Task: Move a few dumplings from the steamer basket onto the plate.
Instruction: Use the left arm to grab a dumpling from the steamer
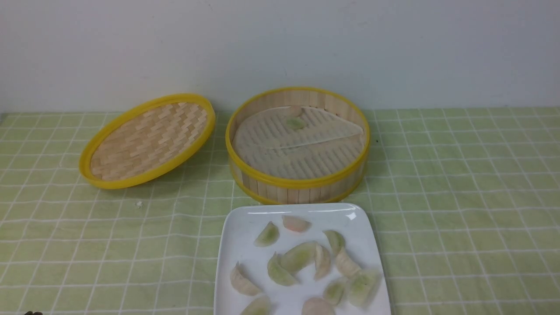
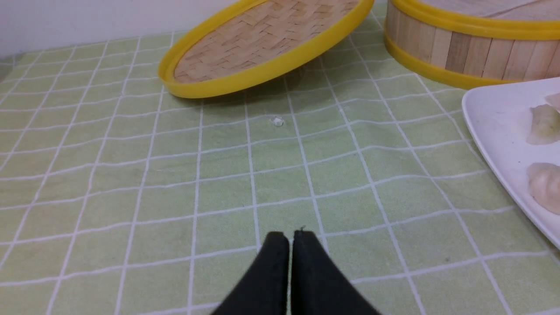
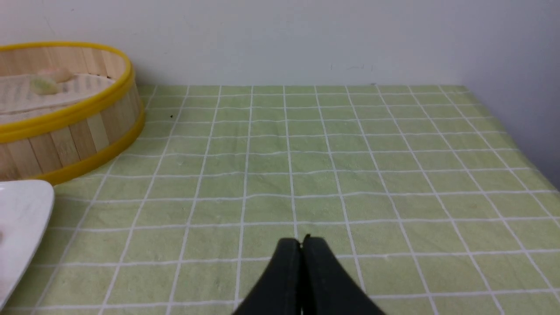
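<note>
The steamer basket (image 1: 297, 179) stands at the middle back with a whitish liner sheet (image 1: 302, 131). Two dumplings lie at its far side, a pale green one (image 1: 295, 124) and a beige one (image 1: 292, 111). The white square plate (image 1: 236, 245) lies in front of it with several dumplings (image 1: 297, 257) on it. My left gripper (image 2: 290, 236) is shut and empty above the cloth, left of the plate (image 2: 494, 118). My right gripper (image 3: 301, 242) is shut and empty above the cloth, right of the plate (image 3: 22, 210) and basket (image 3: 78, 135). Only the very tip of my left gripper shows in the front view.
The shallow woven lid (image 1: 148, 140) leans tilted at the back left, beside the basket; it also shows in the left wrist view (image 2: 262, 43). A small white crumb (image 1: 138, 204) lies on the green checked cloth (image 1: 459, 210). A wall stands behind. The table's right edge (image 3: 516, 131) is near.
</note>
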Motion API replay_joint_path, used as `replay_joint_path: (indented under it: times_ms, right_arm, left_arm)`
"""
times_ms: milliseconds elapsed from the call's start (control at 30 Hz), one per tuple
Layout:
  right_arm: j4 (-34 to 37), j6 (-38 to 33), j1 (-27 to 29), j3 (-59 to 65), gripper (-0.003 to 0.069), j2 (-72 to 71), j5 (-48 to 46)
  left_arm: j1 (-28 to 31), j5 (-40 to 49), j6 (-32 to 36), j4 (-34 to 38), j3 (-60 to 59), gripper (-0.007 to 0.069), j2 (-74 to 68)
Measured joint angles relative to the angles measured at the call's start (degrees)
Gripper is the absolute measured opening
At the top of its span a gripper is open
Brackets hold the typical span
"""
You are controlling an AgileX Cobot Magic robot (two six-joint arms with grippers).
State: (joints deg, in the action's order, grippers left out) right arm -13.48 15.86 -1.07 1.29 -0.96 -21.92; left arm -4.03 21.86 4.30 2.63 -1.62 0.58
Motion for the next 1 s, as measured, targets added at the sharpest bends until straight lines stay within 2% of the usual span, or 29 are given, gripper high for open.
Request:
replay_joint_path:
  times_ms: [200,400,567,767,900,967,1000]
  right_arm:
    - [0.00,0.24,0.00,0.00,-0.0015,0.00,0.00]
    - [0.00,0.37,0.00,0.00,-0.0015,0.00,0.00]
    - [0.00,0.41,0.00,0.00,-0.0015,0.00,0.00]
    - [0.00,0.41,0.00,0.00,-0.0015,0.00,0.00]
    - [-0.19,0.48,0.00,0.05,-0.0015,0.00,0.51]
    - [0.14,1.19,0.00,0.36,-0.0015,0.00,3.30]
    - [1.59,2.69,0.00,0.43,-0.0015,0.00,6.83]
  left_arm:
    - [0.00,-2.96,-1.48,0.89,-0.12,-0.0006,0.00]
    - [0.00,-16.99,-9.00,14.63,-0.12,-0.0006,0.00]
    - [0.00,-27.45,-10.13,22.61,-0.12,-0.0006,0.00]
    - [0.00,-41.20,-10.26,25.75,-0.06,-0.0006,0.00]
    - [0.00,-39.18,-10.26,25.58,3.87,-0.0006,0.00]
    - [0.00,-33.95,-10.26,24.02,8.33,-0.0006,-0.76]
    - [0.00,-28.31,-10.26,22.42,12.68,-0.0006,-2.38]
